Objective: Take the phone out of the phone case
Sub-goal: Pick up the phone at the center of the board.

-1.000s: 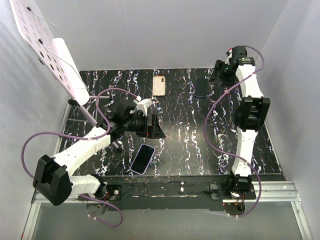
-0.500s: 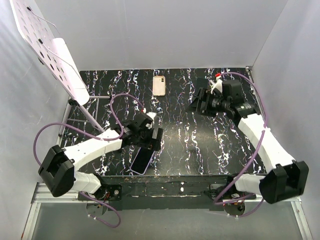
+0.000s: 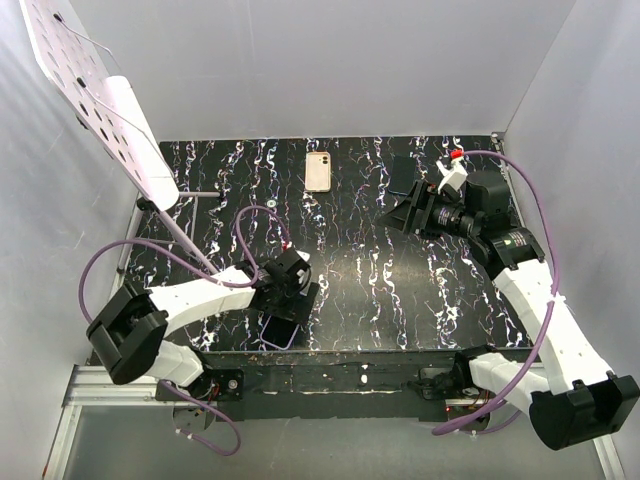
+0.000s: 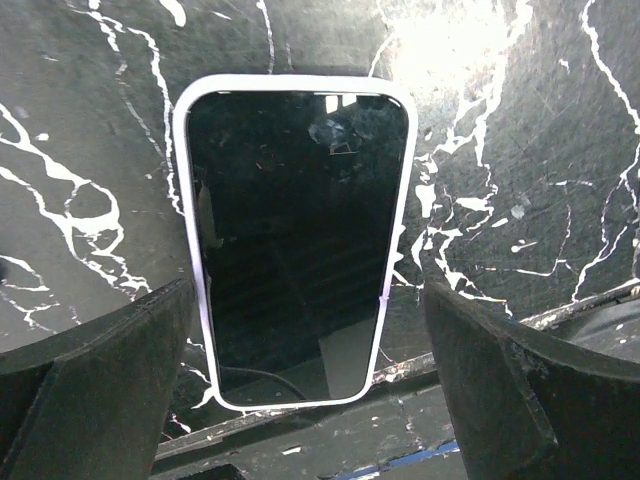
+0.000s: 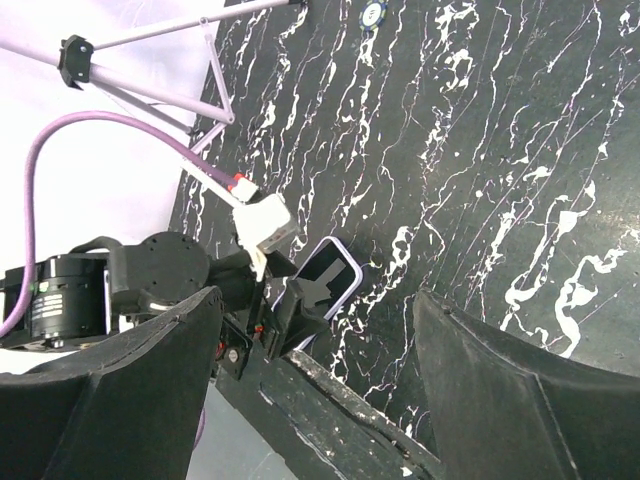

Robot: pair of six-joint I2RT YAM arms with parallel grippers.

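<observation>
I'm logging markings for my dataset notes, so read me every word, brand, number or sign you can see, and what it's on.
No text here can be read.
Cased phone: screen dark, no text on it.
Pale phone at the far edge: no legible marking.
Label on the right arm: too small to read.
Blue disc: print blurred.

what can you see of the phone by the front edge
The phone lies flat, screen up and dark, on the black marbled table near its front edge. A thin pale lilac case rims it, corners rounded. The glossy glass shows smudges and reflections. The open left tool hangs over it, a finger each side, seemingly not touching.
</observation>
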